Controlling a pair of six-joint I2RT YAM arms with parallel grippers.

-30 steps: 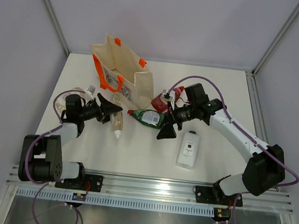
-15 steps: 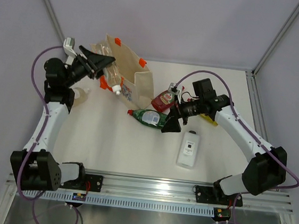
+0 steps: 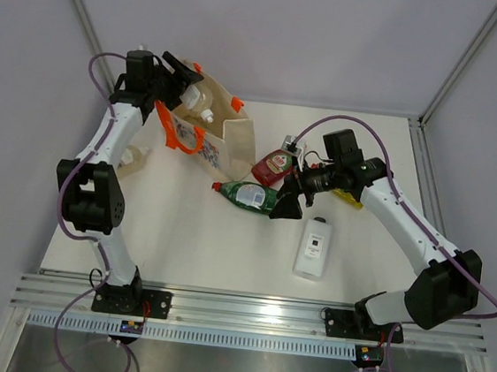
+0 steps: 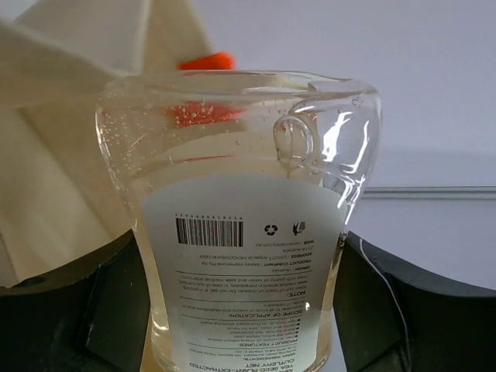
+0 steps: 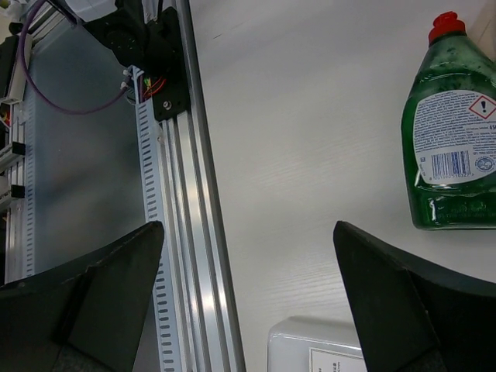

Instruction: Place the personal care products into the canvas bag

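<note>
My left gripper (image 3: 185, 78) is shut on the clear pale-yellow bottle (image 3: 198, 104) and holds it high over the mouth of the canvas bag (image 3: 222, 139). In the left wrist view the bottle (image 4: 240, 232) fills the gap between both fingers, with canvas (image 4: 62, 170) behind it. My right gripper (image 3: 286, 204) hangs open and empty over the table, beside the green bottle (image 3: 250, 195). In the right wrist view the green bottle (image 5: 453, 147) lies upper right and the flat white bottle (image 5: 310, 349) at the bottom. A red bottle (image 3: 275, 165) lies by the bag. A clear pouch (image 3: 132, 156) lies at the left.
A yellow bottle (image 3: 350, 198) lies partly hidden behind the right arm. The flat white bottle (image 3: 313, 248) rests in front of the right gripper. The aluminium rail (image 5: 186, 232) runs along the table's near edge. Grey walls close in the back and sides.
My left arm has lifted the pale-yellow bottle off the table and swung it up and back over the bag's mouth. The right gripper has shifted slightly and stays open.
</note>
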